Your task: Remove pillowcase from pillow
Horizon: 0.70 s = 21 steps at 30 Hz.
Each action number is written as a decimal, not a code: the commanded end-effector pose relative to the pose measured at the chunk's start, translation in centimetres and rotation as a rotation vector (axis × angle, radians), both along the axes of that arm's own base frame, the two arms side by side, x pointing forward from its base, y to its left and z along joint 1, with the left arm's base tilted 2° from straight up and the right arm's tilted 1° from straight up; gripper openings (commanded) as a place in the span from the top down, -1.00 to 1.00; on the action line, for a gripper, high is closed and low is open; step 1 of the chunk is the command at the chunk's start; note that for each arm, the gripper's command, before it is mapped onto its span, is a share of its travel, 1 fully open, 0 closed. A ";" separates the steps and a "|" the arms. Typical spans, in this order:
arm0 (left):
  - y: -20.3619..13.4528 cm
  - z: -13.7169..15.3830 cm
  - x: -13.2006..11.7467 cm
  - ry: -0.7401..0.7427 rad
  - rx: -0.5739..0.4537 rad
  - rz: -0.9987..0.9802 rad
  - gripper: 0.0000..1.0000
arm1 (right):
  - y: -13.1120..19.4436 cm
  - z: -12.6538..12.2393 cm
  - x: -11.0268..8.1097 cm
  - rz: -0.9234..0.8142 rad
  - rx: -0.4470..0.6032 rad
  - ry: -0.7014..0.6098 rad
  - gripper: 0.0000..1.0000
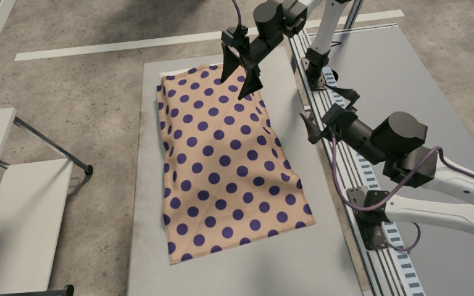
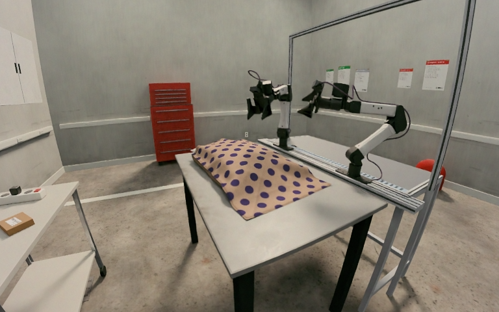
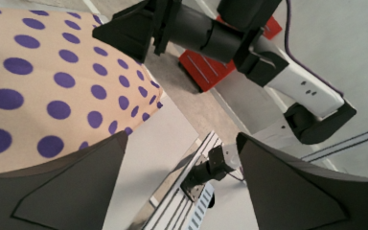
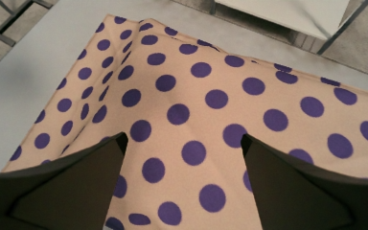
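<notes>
Pillowcase (image 1: 219, 161) (image 2: 262, 173) (image 3: 59, 79) (image 4: 192, 120) lay below the right gripper (image 1: 231, 90) (image 2: 256, 118) (image 3: 103, 24) (image 4: 184, 135) and beside the left gripper (image 1: 313, 100) (image 2: 302, 106) (image 3: 182, 135), both hands spread wide with nothing between the fingers

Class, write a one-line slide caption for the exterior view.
Polka-dot pillowcase still on its pillow, below two robot arms with open jaws.

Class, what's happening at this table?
Two robot arms are at a table with a dotted pillowcase. The right gripper hangs open above it; the left gripper is open off to its side. Neither holds anything. The case still covers most of a bulging pillow, apparently the white strip at one end. The job is to separate them.
</notes>
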State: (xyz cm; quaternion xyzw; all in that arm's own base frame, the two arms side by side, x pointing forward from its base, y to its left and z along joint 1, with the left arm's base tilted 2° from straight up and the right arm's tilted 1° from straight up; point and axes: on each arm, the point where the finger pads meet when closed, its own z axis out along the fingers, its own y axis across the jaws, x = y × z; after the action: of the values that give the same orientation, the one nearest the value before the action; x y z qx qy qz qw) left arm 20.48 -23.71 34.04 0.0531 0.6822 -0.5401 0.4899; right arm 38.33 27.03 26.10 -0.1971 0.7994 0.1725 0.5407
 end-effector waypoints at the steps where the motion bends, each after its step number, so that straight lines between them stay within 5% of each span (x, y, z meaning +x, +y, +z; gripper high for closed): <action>1: 0.1 0.7 0.0 -0.017 -0.010 0.005 -1.00 | 0.1 0.8 -0.1 0.002 0.011 -0.018 -1.00; 17: 0.1 0.7 0.0 -0.017 -0.010 0.005 -1.00 | 0.1 0.8 -0.1 0.002 0.011 -0.018 -1.00; 21: 1.6 1.6 2.0 -0.082 0.031 0.099 -1.00 | -2.1 2.1 0.2 -0.027 0.029 -0.059 -1.00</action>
State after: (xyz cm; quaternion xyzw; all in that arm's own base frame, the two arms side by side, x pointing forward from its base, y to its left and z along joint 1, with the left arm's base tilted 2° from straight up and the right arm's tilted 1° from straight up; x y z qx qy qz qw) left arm 21.15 -23.14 33.98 0.0503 0.6838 -0.5262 0.5030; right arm 38.28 26.52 26.49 -0.1947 0.7967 0.1719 0.5457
